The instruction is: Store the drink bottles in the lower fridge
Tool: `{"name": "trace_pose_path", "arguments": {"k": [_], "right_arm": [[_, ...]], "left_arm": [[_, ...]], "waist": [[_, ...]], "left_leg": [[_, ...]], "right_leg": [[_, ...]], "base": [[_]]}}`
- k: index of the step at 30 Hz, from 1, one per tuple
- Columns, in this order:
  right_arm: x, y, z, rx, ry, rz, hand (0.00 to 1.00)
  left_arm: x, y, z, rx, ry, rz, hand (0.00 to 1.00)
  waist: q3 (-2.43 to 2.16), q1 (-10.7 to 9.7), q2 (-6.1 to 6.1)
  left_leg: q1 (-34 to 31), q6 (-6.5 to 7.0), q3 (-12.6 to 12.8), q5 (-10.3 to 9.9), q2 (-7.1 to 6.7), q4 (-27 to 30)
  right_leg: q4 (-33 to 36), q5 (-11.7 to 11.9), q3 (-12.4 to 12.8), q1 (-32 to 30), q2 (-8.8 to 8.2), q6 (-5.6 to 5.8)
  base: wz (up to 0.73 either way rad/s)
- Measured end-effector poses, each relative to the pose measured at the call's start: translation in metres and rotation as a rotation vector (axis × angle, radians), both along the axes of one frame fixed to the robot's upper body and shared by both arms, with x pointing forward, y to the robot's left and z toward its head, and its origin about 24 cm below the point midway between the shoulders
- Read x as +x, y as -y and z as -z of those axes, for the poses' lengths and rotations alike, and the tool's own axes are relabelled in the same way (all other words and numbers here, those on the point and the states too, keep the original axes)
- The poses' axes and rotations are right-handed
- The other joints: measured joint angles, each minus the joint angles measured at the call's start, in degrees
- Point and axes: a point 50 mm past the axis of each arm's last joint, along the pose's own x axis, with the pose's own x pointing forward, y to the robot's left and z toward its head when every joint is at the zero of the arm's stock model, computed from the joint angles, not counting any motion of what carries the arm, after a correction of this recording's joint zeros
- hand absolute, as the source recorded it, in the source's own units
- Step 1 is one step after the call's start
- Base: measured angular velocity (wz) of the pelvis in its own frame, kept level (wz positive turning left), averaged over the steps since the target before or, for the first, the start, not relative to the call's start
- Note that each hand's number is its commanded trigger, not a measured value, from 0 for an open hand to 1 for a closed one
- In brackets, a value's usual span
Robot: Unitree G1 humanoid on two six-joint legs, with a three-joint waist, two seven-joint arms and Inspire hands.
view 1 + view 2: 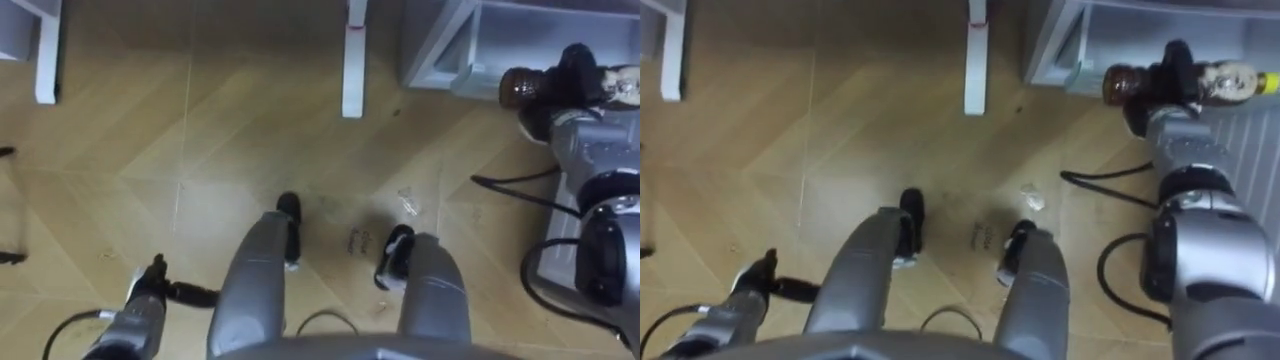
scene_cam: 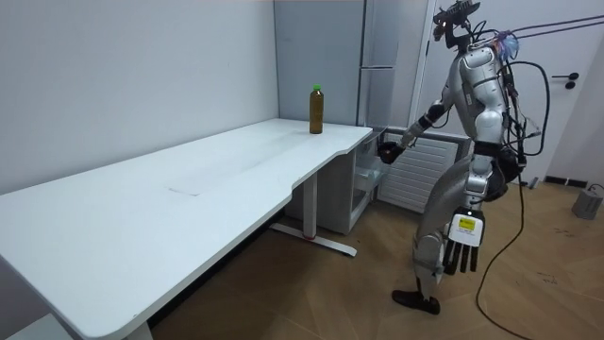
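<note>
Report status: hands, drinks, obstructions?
Right hand shut on brown bottle, by the open lower fridge. Left hand open, hanging at its side. Second bottle on the table. Nothing seen between brown bottle and fridge.

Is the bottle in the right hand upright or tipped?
Tipped: the bottle lies sideways across the right hand, whose fingers curl round its middle.

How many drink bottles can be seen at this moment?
2. One green-capped bottle stands on the white table; one brown bottle is gripped in the right hand before the fridge. Others may be hidden inside it.
</note>
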Motion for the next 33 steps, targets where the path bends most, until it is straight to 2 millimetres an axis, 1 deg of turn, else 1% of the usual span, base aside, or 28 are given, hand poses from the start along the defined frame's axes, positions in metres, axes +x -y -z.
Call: {"name": "trace_pose_path", "arguments": {"k": [4,6,7,10,11,12,14,17,22,24,25,26,27,33], "right_arm": [[0.007,0.005,-0.012,-0.019,0.015,0.012,1.0],[0.012,0.007,-0.021,-0.043,0.032,0.015,1.0],[0.014,0.01,-0.027,-0.063,0.044,0.019,1.0],[0.02,0.014,-0.039,-0.093,0.075,0.024,1.0],[0.022,0.016,-0.045,-0.103,0.089,0.031,1.0],[0.023,0.017,-0.048,-0.107,0.096,0.036,1.0],[0.028,0.019,-0.058,-0.117,0.121,0.04,1.0],[0.038,0.021,-0.081,-0.125,0.167,0.05,1.0],[0.047,0.018,-0.101,-0.131,0.205,0.051,1.0],[0.048,0.017,-0.102,-0.128,0.196,0.052,1.0],[0.048,0.017,-0.102,-0.126,0.189,0.053,0.59],[0.049,0.016,-0.105,-0.123,0.185,0.054,0.28],[0.049,0.016,-0.106,-0.121,0.179,0.054,0.0],[0.049,0.015,-0.106,-0.113,0.14,0.061,0.0]], "left_arm": [[0.001,0.0,0.0,-0.008,0.009,-0.028,0.0],[0.003,0.0,-0.001,-0.002,0.017,-0.029,0.0],[0.006,0.001,-0.002,0.003,0.027,-0.028,0.0],[0.009,0.0,-0.003,0.009,0.042,-0.012,0.0],[0.009,0.0,-0.003,0.008,0.042,-0.005,0.0],[0.008,0.001,-0.003,0.006,0.04,-0.002,0.0],[0.008,0.002,-0.002,-0.005,0.042,-0.013,0.0],[0.008,0.003,-0.002,-0.012,0.046,-0.024,0.0],[0.008,0.004,-0.002,-0.014,0.049,-0.037,0.0],[0.008,0.004,-0.002,-0.013,0.049,-0.038,0.0],[0.008,0.004,-0.002,-0.007,0.051,-0.04,0.0],[0.008,0.003,-0.002,-0.002,0.054,-0.043,0.0],[0.008,0.003,-0.002,0.001,0.056,-0.045,0.0],[0.009,-0.002,-0.004,0.025,0.066,-0.059,0.0]], "waist": [[-0.07,0.09,0.25],[-0.12,0.08,0.46],[-0.07,0.05,0.68],[-0.21,0.09,1.15],[-0.2,0.04,1.51],[-0.22,0.08,1.6],[-0.25,-0.1,1.66],[-0.27,-0.51,1.69],[-0.27,-1.08,1.67],[-0.27,-1.12,1.67],[-0.26,-1.23,1.66],[-0.26,-1.39,1.66],[-0.26,-1.47,1.66],[-0.27,-1.73,1.64]], "left_leg": [[-2.48,0.33,0.1,-0.21,-0.05,1.0],[-3.41,0.4,0.23,-0.19,-0.05,0.99],[-3.82,0.45,0.26,-0.15,-0.07,0.86],[-4.46,0.83,0.36,0.05,-0.14,0.83],[-4.67,0.84,0.4,0.06,-0.14,0.78],[-4.71,0.86,0.52,0.09,-0.15,0.71],[-5.1,1.0,1.02,0.3,-0.22,0.15],[-5.78,1.08,1.6,0.41,-0.29,-0.28],[-5.45,1.1,1.9,0.4,-0.32,-0.95],[-5.43,1.1,1.9,0.4,-0.32,-1.06],[-5.46,1.1,1.9,0.4,-0.34,-1.06],[-5.54,1.1,1.9,0.4,-0.34,-1.06],[-5.58,1.1,1.9,0.4,-0.34,-1.06],[-5.61,1.11,1.9,0.41,-0.34,-1.04]], "right_leg": [[0.49,0.39,0.24,-2.39,-0.14,0.13],[0.35,0.69,0.39,-3.26,-0.13,0.18],[0.31,0.79,0.44,-3.69,-0.14,0.21],[0.28,1.05,0.58,-4.48,-0.16,-0.22],[0.28,1.09,0.58,-4.72,-0.18,-0.3],[0.33,1.12,0.57,-4.86,-0.29,-0.35],[0.38,1.15,0.62,-5.61,-0.66,-0.44],[0.18,1.17,1.24,-6.69,-0.59,-0.45],[-0.19,1.16,1.33,-6.58,-0.55,-0.44],[-0.27,1.13,1.34,-6.54,-0.55,-0.38],[-0.29,1.12,1.34,-6.56,-0.56,-0.37],[-0.37,1.1,1.35,-6.61,-0.56,-0.33],[-0.38,1.1,1.35,-6.65,-0.56,-0.33],[-0.36,1.07,1.35,-6.61,-0.56,-0.28]], "base": [[-0.01],[-0.02],[0.0],[0.0],[0.0],[0.0],[0.0],[-0.01],[0.0],[0.0],[0.0],[0.0],[0.0],[0.0]]}}
